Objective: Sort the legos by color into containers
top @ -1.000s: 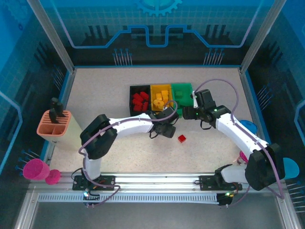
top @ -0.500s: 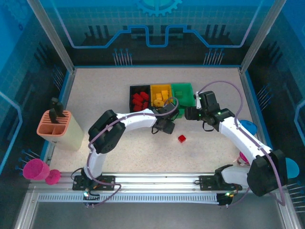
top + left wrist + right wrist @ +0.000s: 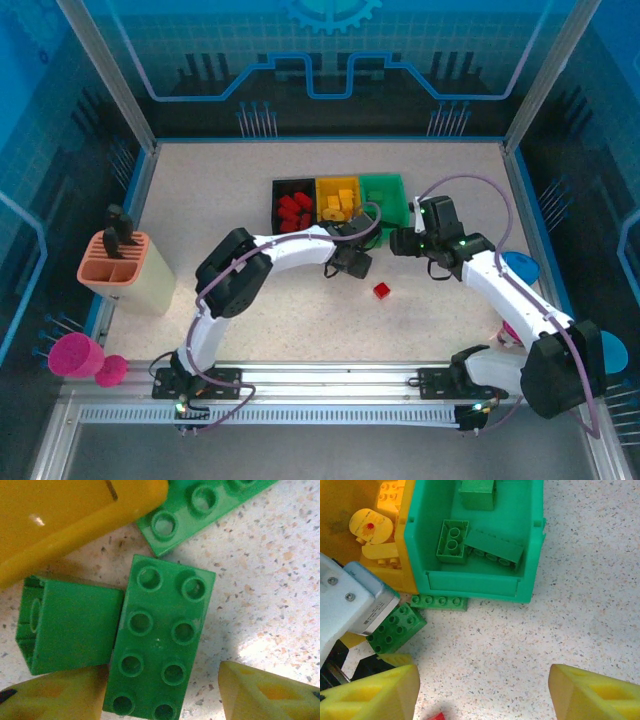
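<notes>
seemingly mid-pick: straddling the green lego (image 3: 160, 645) at frame centre with left gripper (image 3: 162, 695) parted, right gripper (image 3: 482, 695) wide and empty; next, probably pinching it and lifting to the green container (image 3: 475, 586).

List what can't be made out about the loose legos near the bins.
- Top external: the eight-stud green brick sits hidden beneath the left gripper.
- Left wrist: the green plate runs off the top edge, so its length is unknown.
- Right wrist: the left arm's white housing covers part of that brick; the bottom edge cuts off the red brick.
</notes>
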Available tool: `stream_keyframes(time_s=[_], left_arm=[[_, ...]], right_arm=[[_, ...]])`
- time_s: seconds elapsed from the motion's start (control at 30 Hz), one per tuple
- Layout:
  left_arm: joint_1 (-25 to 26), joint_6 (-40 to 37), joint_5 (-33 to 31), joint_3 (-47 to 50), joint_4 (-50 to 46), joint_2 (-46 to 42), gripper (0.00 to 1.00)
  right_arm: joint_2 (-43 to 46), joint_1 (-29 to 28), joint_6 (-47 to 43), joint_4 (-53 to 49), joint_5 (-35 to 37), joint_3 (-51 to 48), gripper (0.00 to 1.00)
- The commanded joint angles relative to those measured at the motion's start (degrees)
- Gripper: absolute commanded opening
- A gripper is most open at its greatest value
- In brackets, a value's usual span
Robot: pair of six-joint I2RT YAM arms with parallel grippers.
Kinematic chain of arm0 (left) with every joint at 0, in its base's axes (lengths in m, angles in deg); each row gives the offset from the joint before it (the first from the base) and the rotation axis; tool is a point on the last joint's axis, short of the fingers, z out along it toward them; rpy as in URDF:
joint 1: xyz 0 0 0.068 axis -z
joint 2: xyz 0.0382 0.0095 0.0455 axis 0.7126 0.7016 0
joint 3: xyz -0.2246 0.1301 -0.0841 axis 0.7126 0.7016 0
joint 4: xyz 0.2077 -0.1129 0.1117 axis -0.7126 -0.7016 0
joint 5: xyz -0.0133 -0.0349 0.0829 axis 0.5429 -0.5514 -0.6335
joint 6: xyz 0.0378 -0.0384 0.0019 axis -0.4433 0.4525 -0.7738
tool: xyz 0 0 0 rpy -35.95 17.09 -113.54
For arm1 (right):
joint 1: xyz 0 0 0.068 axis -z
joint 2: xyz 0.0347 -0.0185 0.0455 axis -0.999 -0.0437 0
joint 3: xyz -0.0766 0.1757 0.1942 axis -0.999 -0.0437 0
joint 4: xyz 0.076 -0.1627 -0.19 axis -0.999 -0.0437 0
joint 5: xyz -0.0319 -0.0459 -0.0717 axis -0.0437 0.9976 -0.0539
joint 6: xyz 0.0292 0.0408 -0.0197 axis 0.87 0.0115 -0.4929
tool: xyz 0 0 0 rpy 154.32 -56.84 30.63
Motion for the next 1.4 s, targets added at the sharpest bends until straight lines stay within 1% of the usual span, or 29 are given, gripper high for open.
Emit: stream_keyframes(time_s=[0.0,0.23,0.37,0.47,0.6,0.77,0.97,1.17,1.37], left_arm=[[-0.28,-1.05,1.46,-1.36,-1.91,0.16,0.56],[0.57,-1.01,0.88,-0.52,-2.34,-1.0,0.39],[1.19,-1.19,0.76,-0.6,-3.74,-2.43,0.33],[1.91,-1.8,1.08,0.06,-4.42,-5.36,0.32],[2.09,-2.1,3.12,1.34,-3.07,-10.81,0.32],[2.0,-3.27,2.96,-2.78,-3.59,-13.17,0.33],[1.19,-6.21,2.47,-13.6,-7.1,-8.11,0.33],[-0.85,-6.98,3.2,-22.6,-8.55,-1.53,0.33],[-2.63,-7.46,3.64,-32.7,-11.39,5.89,0.33]], right_arm=[[1.49,0.88,1.11,0.46,-0.81,-0.62,0.69],[1.72,0.99,1.57,0.58,-0.92,-0.81,0.69],[2.48,1.4,1.05,-0.23,0.01,-0.77,0.69],[4.24,2.87,0.78,-1.08,-0.08,-0.93,0.69],[7.16,5.14,1.11,-1.19,-0.93,-2.55,0.68],[8.65,6.33,2.25,-1.2,-2.52,-4.79,0.68],[11.08,7.0,2.27,-2.54,-2.82,-6.48,0.68],[14.69,7.83,2.01,-4.79,-3.27,-7.11,0.68],[16.7,7.93,3.31,-4.66,-4.88,-8.62,0.67]])
